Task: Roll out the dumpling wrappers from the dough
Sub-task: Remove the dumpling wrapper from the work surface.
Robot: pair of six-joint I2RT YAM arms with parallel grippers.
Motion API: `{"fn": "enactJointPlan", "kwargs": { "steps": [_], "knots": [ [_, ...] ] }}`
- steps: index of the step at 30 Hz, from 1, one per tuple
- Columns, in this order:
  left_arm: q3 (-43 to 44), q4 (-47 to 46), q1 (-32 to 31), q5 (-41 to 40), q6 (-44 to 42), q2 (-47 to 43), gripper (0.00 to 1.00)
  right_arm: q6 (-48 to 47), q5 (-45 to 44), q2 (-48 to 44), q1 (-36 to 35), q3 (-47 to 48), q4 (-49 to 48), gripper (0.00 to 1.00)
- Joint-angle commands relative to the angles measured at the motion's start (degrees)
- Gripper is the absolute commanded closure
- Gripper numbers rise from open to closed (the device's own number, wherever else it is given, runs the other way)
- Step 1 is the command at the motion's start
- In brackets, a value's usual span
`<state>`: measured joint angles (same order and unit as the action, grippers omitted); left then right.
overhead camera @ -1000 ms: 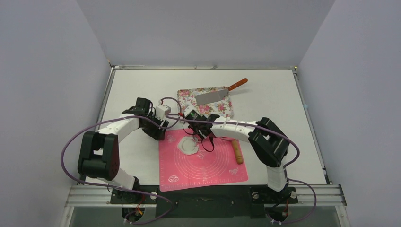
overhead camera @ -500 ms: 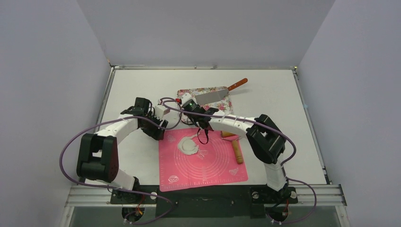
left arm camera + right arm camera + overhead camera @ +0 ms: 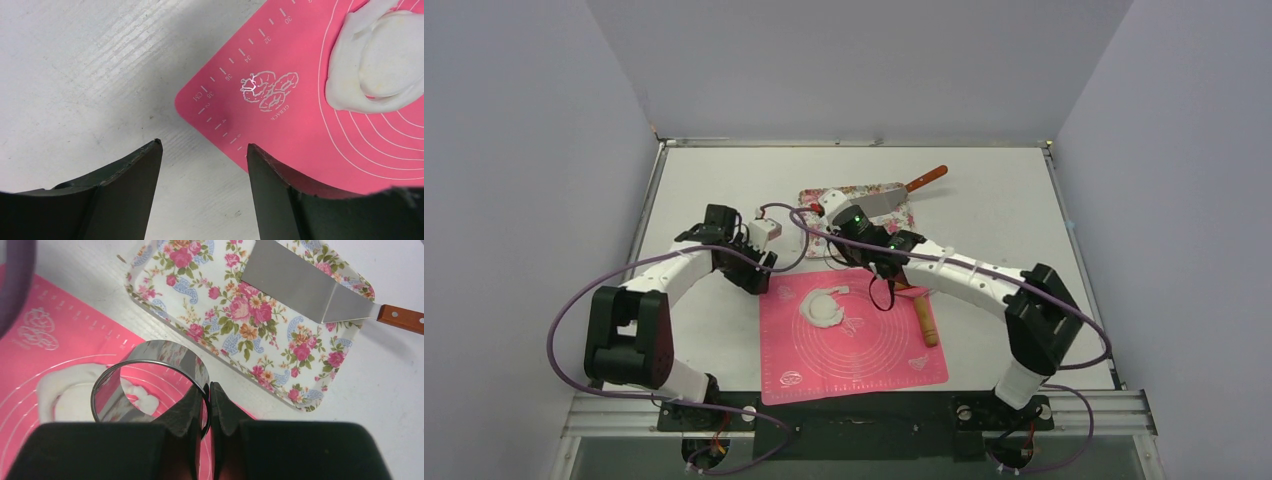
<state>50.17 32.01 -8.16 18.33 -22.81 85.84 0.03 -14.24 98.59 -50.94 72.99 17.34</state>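
The white dough [image 3: 822, 305] lies on the pink mat [image 3: 864, 350]. A round dumpling wrapper [image 3: 392, 55] sits in its middle, with a ragged rim of dough [image 3: 345, 90] round it. My right gripper [image 3: 207, 390] is shut on the wall of a metal ring cutter [image 3: 150, 372]. It holds the cutter above the mat's far edge, beside the dough [image 3: 65, 397]. From above, the right gripper [image 3: 876, 266] is between the tray and the mat. My left gripper [image 3: 204, 147] is open and empty over the table at the mat's far left corner [image 3: 757, 278].
A flowered tray [image 3: 824, 195] stands behind the mat, with a metal spatula [image 3: 879, 203] lying across it. Both show in the right wrist view: tray [image 3: 225, 305] and spatula [image 3: 300, 280]. A wooden rolling pin [image 3: 925, 320] lies on the mat's right edge.
My right arm has drawn back and to the right with the ring cutter, away from the dough, and its elbow has swung out right. The left arm barely moved.
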Motion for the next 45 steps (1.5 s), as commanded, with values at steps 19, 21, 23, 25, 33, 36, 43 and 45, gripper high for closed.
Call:
{"fn": "enactJointPlan", "kwargs": {
  "steps": [19, 21, 23, 25, 33, 36, 43, 45],
  "knots": [
    [4.47, 2.39, 0.03, 3.6, -1.46, -5.01, 0.39, 12.37, 6.24, 22.74, 16.31, 23.64, 7.69, 0.84],
    [4.59, 2.63, -0.06, 3.64, -1.5, -4.98, 0.39, 12.56, 7.13, 22.59, 16.57, 23.77, 7.93, 0.65],
    [4.53, 2.75, -0.05, 3.6, -1.68, -5.06, 0.39, 12.69, 7.84, 21.24, 16.91, 23.59, 7.94, 0.47],
    [4.42, 2.78, -0.14, 3.44, -1.78, -5.05, 0.39, 12.69, 8.11, 19.36, 17.37, 23.49, 7.97, 0.27],
    [4.34, 2.81, -0.15, 3.68, -1.81, -4.96, 0.38, 16.63, 7.62, 6.04, 25.57, 17.3, 2.1, 0.13],
    [4.15, 2.76, -0.15, 3.65, -1.8, -5.15, 0.38, 23.37, 9.58, 4.71, 32.97, 14.33, -1.72, 0.12],
    [4.08, 2.79, -0.23, 3.56, -1.82, -5.24, 0.39, 42.53, 16.26, 5.55, 43.48, 2.68, -24.34, 0.11],
    [4.2, 2.88, -0.26, 3.56, -1.76, -5.11, 0.38, 48.28, 16.56, 6.9, 44.94, 0.67, -34.5, 0.1]
  ]
}}
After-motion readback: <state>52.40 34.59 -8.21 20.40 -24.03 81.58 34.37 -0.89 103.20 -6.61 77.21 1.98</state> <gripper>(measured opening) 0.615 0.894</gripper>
